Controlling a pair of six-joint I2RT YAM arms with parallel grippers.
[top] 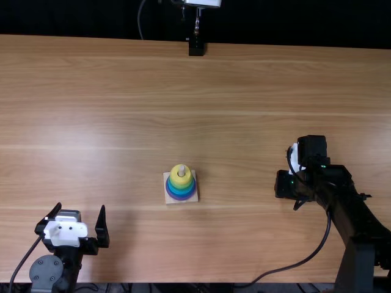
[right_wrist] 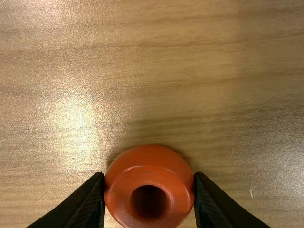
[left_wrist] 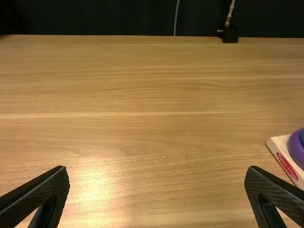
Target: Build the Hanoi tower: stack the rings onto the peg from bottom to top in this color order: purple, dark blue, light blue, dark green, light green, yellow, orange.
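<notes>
The wooden base (top: 169,199) stands left of the table's middle, its peg tip (top: 181,171) rising above a stack with the yellow ring (top: 176,179) on top, and green, blue and purple rings under it. My left gripper (top: 81,224) is open at the near left, holding nothing; in the left wrist view the left gripper (left_wrist: 157,194) has its fingers wide apart, the base's corner and purple ring (left_wrist: 296,149) off to one side. At the right is my right gripper (top: 286,184). In the right wrist view the right gripper (right_wrist: 149,192) is shut on the orange ring (right_wrist: 148,161), gripping its two sides.
Bare wood of the table (top: 232,122) lies between the stack and the right arm. A cable (top: 293,265) loops by the right arm near the front edge. A small black stand (top: 196,47) is at the far edge.
</notes>
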